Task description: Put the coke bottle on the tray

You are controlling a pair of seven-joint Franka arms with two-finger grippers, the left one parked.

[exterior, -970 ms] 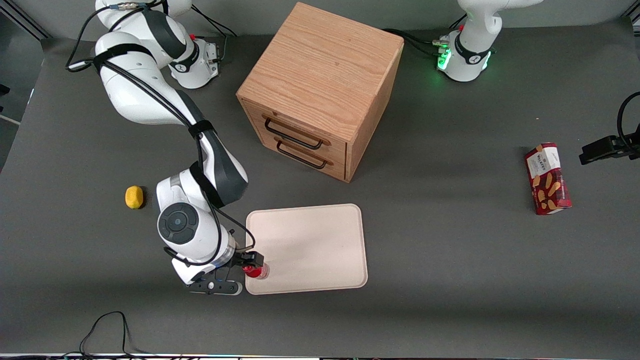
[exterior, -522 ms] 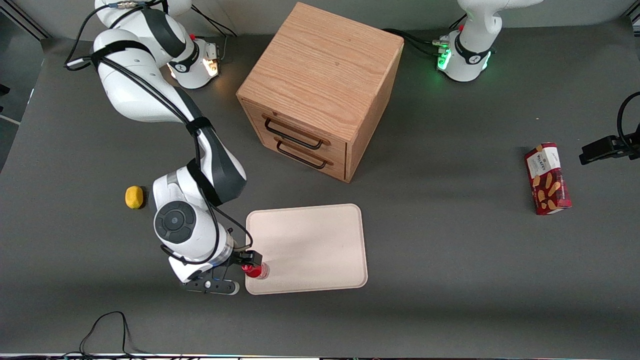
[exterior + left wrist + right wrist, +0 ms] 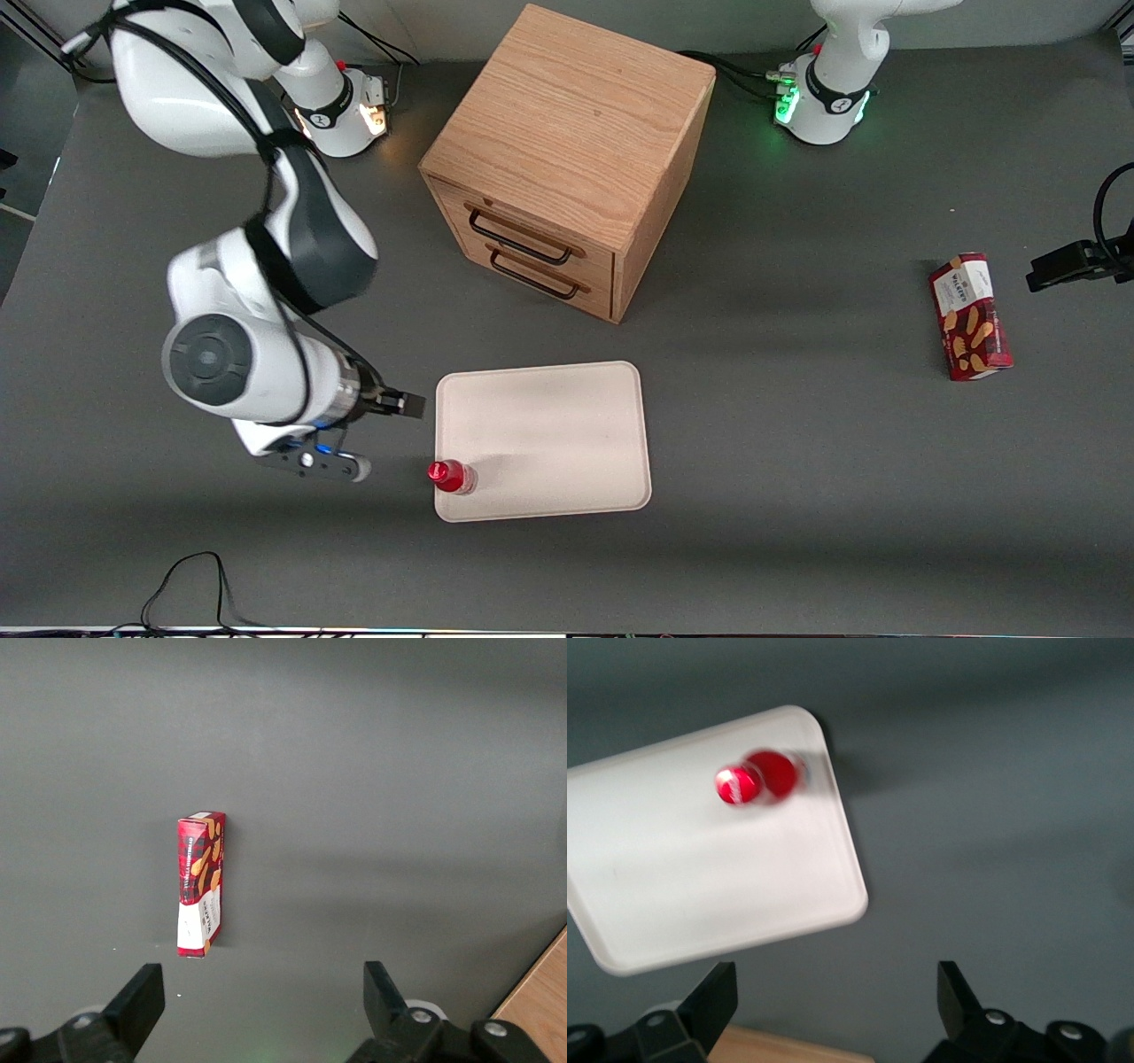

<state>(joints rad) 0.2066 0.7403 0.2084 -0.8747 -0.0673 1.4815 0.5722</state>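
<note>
Red coke bottle (image 3: pixel 452 477): upright on tray (image 3: pixel 549 434) corner, near bench's front edge. Gripper (image 3: pixel 833 1010): wide, empty, raised clear. Risk: bottle topples if tray is bumped.

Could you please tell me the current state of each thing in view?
coke bottle: upright on the tray, at its corner, released.
tray: flat on the table, holding only the bottle.
gripper: open, empty, raised clear of the bottle.
drawer cabinet: both drawers shut.
biscuit box: lying on the table.
</note>
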